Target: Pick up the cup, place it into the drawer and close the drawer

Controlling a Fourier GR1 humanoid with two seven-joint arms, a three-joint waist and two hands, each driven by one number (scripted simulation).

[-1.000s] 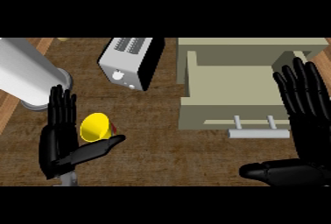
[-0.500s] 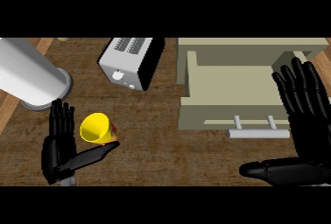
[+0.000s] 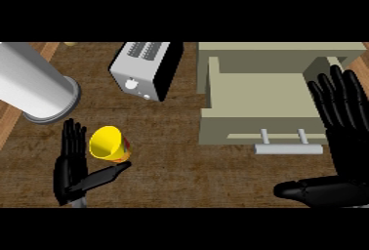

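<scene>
A yellow cup (image 3: 108, 144) stands on the wooden counter at the lower left, its mouth tipped toward me. My left hand (image 3: 72, 168) is open right beside it, fingers straight up along its left side and thumb reaching under its near side. The beige drawer (image 3: 270, 97) is pulled open at the right, its inside bare, with a pale bar handle (image 3: 288, 148) on its front. Beside the drawer's right edge is my right hand (image 3: 344, 146), open, fingers up and thumb pointing left.
A silver toaster (image 3: 144, 68) stands at the top centre, left of the drawer. A large grey cylinder (image 3: 32, 85) lies at the upper left, close above the left hand. Bare counter stretches between the cup and the drawer front.
My left hand has slid down and slightly right, toward the view's lower edge. The cup, the drawer and the right hand stay where they were.
</scene>
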